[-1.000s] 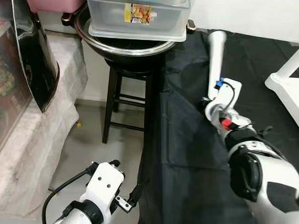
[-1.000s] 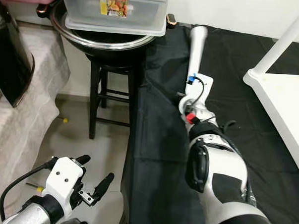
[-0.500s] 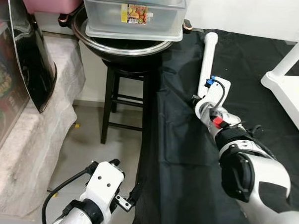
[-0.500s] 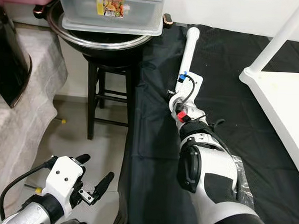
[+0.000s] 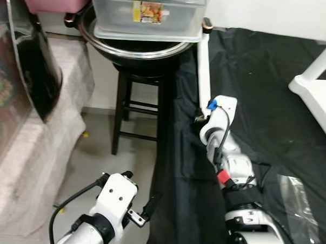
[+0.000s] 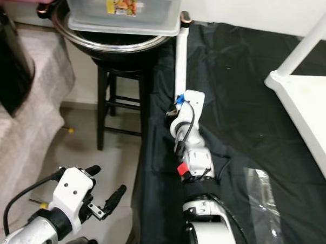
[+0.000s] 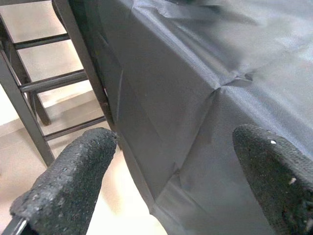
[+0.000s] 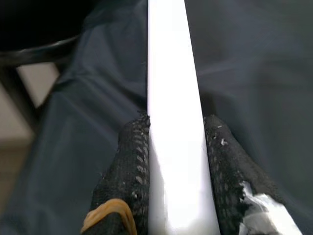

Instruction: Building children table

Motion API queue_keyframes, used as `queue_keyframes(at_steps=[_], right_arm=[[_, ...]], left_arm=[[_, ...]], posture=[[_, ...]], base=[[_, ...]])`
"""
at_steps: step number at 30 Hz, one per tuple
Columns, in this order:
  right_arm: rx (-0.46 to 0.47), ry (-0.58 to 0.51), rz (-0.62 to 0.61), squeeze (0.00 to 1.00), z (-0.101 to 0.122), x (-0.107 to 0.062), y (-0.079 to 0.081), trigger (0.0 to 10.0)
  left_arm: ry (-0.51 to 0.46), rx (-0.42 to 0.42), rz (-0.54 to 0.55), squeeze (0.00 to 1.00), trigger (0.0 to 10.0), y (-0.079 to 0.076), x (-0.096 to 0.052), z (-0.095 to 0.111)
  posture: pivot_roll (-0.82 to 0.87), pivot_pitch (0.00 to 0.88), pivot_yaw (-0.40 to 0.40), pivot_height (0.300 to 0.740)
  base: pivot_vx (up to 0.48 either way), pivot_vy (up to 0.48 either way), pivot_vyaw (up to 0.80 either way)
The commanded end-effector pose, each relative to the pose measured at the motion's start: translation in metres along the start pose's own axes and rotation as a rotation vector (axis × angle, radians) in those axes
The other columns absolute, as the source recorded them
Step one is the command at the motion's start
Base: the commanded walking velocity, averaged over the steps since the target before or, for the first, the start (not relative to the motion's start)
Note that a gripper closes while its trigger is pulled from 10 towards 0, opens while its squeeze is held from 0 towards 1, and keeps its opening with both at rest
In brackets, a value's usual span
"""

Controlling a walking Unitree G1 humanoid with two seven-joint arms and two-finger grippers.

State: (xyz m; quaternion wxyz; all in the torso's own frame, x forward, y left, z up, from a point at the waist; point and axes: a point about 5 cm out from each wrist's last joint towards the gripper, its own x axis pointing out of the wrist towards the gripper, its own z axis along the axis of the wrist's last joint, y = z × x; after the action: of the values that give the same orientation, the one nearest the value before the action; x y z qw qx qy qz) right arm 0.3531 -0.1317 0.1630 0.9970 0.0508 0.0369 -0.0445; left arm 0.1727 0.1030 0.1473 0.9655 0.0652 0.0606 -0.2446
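A long white table leg lies out over the black cloth, and my right gripper is shut on its near end. In the right wrist view the leg runs straight out between both black fingers, which press on its sides. The white tabletop lies upside down at the right edge with one leg fitted and standing up. Low at the left, beside the cloth's hanging edge, my left gripper hangs open with nothing between its fingers.
A black stool carries a steel wok with a clear plastic box on it, close to the leg's far end. A cloth-covered counter runs along the left. Clear plastic wrap lies on the cloth at the right.
My right arm has swung left with the white leg, which now lies along the cloth's left edge near the wok. The left gripper has stayed put.
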Motion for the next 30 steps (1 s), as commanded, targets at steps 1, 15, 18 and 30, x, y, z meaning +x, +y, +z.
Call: queue_keyframes(at_steps=[1, 15, 18, 30], right_arm=[[-0.023, -0.091, -0.077, 0.0, 0.006, -0.008, 0.0, 0.0], [-0.001, -0.085, -0.271, 0.0, 0.01, -0.041, 0.002, 0.0], [-0.05, -0.13, -0.251, 0.0, 0.015, -0.045, 0.002, 0.0], [-0.103, -0.238, -0.197, 0.0, 0.032, -0.071, 0.006, 0.0]], left_arm=[[0.017, -0.013, -0.011, 0.0, 10.0, -0.003, 0.0, -0.004], [0.017, -0.017, -0.012, 0.0, 10.0, -0.002, -0.001, -0.005], [0.017, -0.015, -0.013, 0.0, 10.0, -0.002, -0.001, -0.005], [0.019, -0.018, -0.019, 0.0, 10.0, -0.002, 0.0, -0.007]], posture=[[0.12, 0.228, -0.106, 0.74], [0.12, 0.218, -0.104, 0.74], [0.12, 0.215, -0.105, 0.74], [0.12, 0.191, -0.094, 0.74]], base=[[0.0, 0.0, 0.0], [0.0, 0.0, 0.0], [0.0, 0.0, 0.0], [0.0, 0.0, 0.0]])
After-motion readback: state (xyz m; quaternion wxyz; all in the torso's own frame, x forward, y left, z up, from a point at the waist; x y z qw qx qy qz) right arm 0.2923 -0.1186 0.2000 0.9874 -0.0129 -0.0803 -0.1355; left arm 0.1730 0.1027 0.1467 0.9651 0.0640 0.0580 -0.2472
